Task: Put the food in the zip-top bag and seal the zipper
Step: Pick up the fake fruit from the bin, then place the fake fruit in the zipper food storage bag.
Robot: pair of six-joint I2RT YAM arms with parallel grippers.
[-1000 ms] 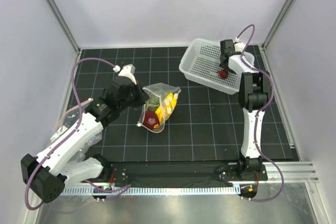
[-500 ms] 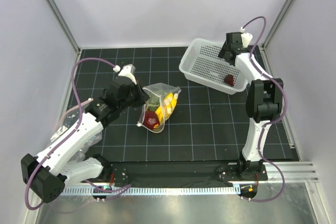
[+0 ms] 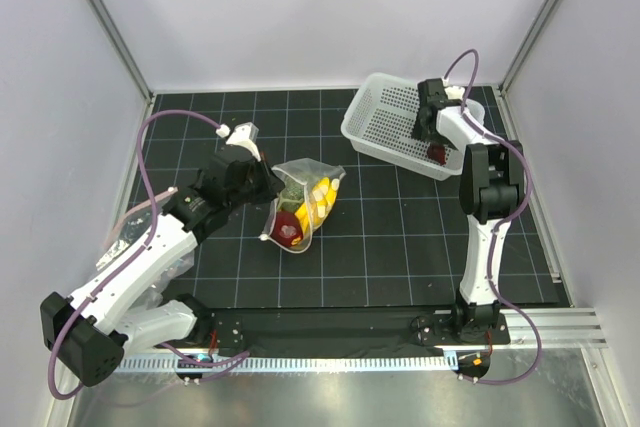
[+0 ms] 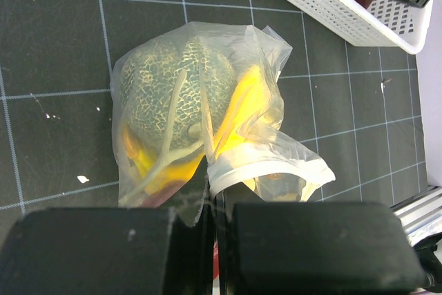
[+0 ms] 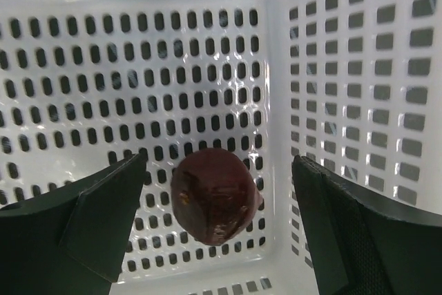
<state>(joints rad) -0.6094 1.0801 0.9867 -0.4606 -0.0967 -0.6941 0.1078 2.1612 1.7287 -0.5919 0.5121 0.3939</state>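
Observation:
The clear zip-top bag [image 3: 302,203] lies on the black mat at the centre. Through it show the netted melon [image 4: 176,84], the yellow banana [image 4: 246,98] and a dark-red fruit [image 3: 288,230]. Its pale zipper [image 4: 266,165] curves round an open mouth. My left gripper [image 4: 215,219] is shut on the bag's edge beside the mouth. Another dark-red fruit [image 5: 215,195] lies in a corner of the white basket [image 5: 276,46]. My right gripper [image 5: 219,170] hangs open just above it, with a finger on each side and neither touching.
The white perforated basket [image 3: 380,132] stands at the back right of the gridded mat, with the right arm reaching into it. A metal rail runs along the near edge. Grey walls close in the back and both sides.
My right gripper opened wider, swung toward the basket's back right, then came back over the dark-red fruit, which shifted a little. The left arm and the bag have not moved.

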